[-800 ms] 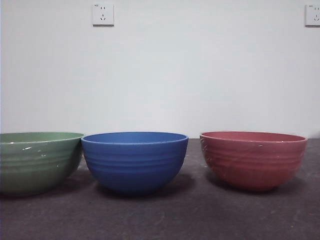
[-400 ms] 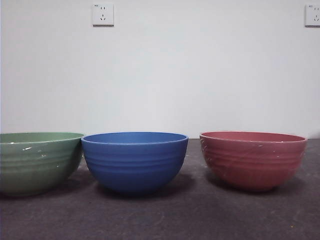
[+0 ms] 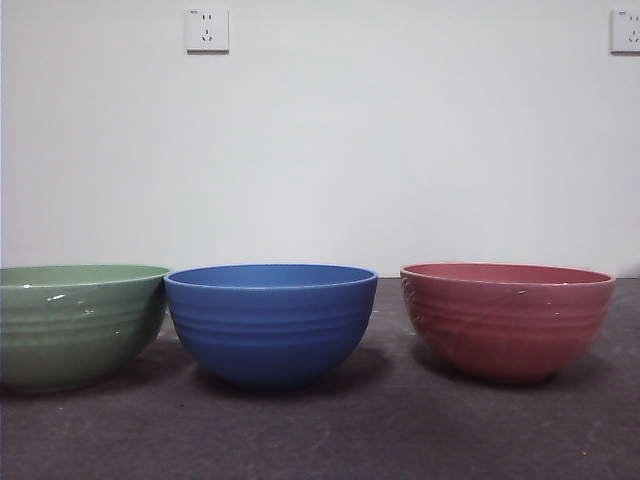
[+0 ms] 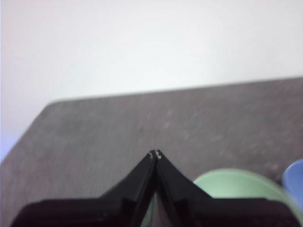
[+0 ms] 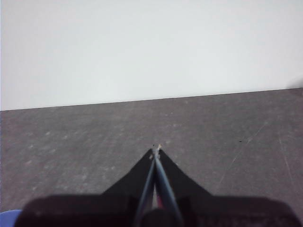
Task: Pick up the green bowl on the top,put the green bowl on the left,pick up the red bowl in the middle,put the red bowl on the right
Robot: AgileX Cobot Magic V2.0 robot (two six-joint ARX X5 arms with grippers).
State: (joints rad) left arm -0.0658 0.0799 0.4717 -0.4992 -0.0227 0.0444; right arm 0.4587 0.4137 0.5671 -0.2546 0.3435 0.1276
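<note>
The green bowl (image 3: 75, 325) stands upright on the dark table at the left of the front view. The red bowl (image 3: 506, 318) stands upright at the right. A blue bowl (image 3: 270, 322) stands between them, its rim close to the green bowl's. My left gripper (image 4: 155, 154) is shut and empty, raised over the table, with the green bowl (image 4: 236, 187) below beside its jaws. My right gripper (image 5: 156, 149) is shut and empty over the table, with the red bowl below, mostly hidden behind its jaws. Neither gripper shows in the front view.
The grey table (image 3: 330, 430) runs back to a white wall with two sockets (image 3: 206, 29). The blue bowl's edge (image 4: 294, 176) shows in the left wrist view. The table's far corner (image 4: 52, 104) shows there too.
</note>
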